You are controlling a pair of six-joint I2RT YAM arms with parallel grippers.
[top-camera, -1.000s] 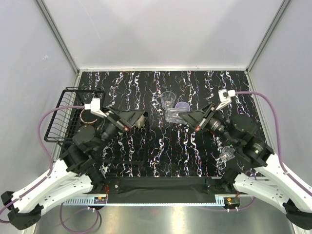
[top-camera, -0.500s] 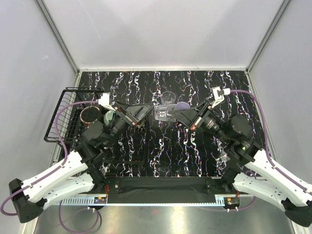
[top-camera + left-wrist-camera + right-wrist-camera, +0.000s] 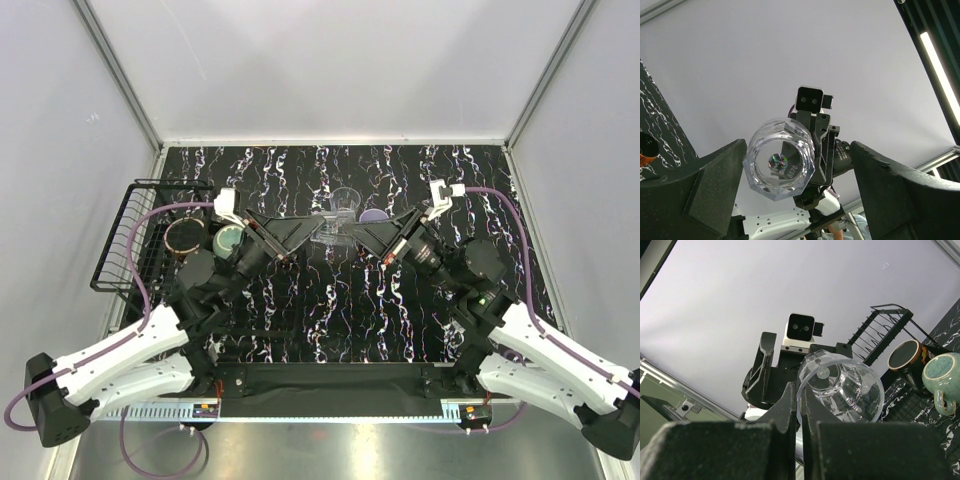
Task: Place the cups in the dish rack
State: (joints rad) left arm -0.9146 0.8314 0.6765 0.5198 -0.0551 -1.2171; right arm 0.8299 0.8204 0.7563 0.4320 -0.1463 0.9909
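A clear faceted glass point(image 3: 335, 230) hangs in mid-air over the table's middle. My right gripper point(image 3: 358, 232) is shut on its rim, one finger inside and one outside point(image 3: 800, 395). The glass point(image 3: 840, 387) points its base away from that camera. My left gripper point(image 3: 310, 232) faces it, open, with the glass's base point(image 3: 780, 162) between the spread fingers point(image 3: 715, 190), close to the left one and well clear of the other. The black wire dish rack point(image 3: 140, 240) stands at the left edge. A dark copper-rimmed mug point(image 3: 183, 238) and a teal mug point(image 3: 229, 238) sit by it.
Another clear glass point(image 3: 345, 198) and a lavender cup point(image 3: 373, 215) stand on the marbled table behind the grippers. In the right wrist view the rack point(image 3: 885, 330), dark mug point(image 3: 905, 357) and teal mug point(image 3: 942, 372) lie behind the left arm.
The left arm swung from beside the rack toward the centre and its open fingers now flank the glass. The right gripper carried the glass leftward to meet it.
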